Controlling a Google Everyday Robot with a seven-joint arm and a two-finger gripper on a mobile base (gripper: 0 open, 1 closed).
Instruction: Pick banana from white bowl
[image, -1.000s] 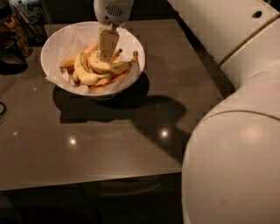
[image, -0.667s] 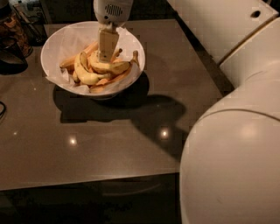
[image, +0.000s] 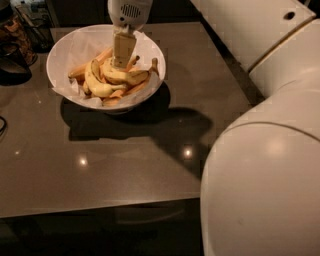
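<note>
Reaching the gripper (image: 121, 62) straight down into the white bowl (image: 56, 52) onto the topmost banana (image: 131, 78) — likely seeking a clean vertical lift — its closure being impossible to tell.

**A:** so where's everything sitting?

**B:** the bowl (image: 75, 45) is on the table (image: 100, 150), up around 11 o'clock. The banana (image: 127, 77) lies on top of the pile in it, with the other bananas (image: 97, 86) mostly at its 8 to 10 o'clock.

**A:** and the gripper?

**B:** the gripper (image: 121, 62) hangs into the bowl from 12 o'clock, right over that banana. The robot arm (image: 265, 175) fills 4 o'clock, and there's clutter (image: 15, 45) at the bowl's 9 o'clock.
</note>
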